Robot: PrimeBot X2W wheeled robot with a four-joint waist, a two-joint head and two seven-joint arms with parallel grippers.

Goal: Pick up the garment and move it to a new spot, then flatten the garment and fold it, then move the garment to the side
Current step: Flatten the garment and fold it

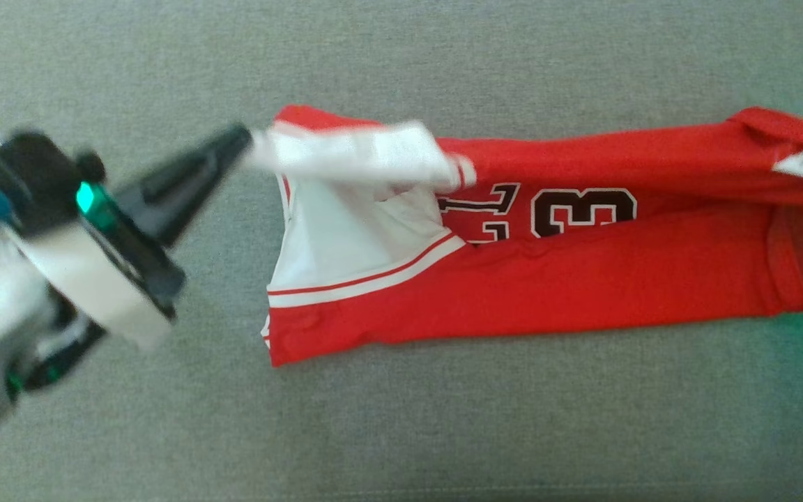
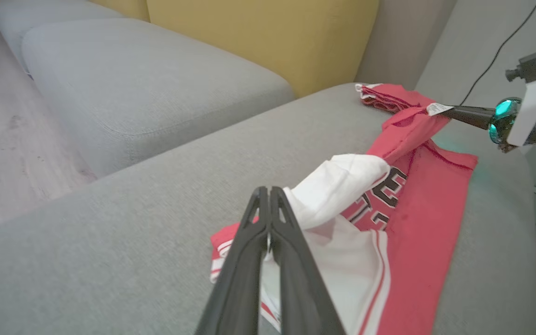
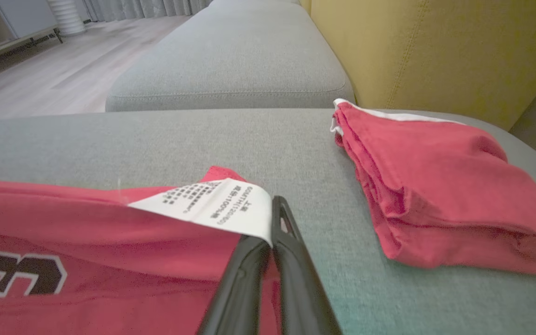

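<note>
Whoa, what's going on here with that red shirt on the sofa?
A two-armed robot is folding a red jersey on a grey sofa cushion. Its left jaws are shut on the white sleeve end, its right jaws on the opposite end by the care label, and that long edge is lifted between them. The rest lies on the cushion, seemingly folded lengthwise over the number. A second red garment sits folded nearby, beside the yellow backrest.

Red garment (image 1: 583,293), white sleeve, black numerals, folded lengthwise, taut across grey cushion (image 1: 443,432)
</note>
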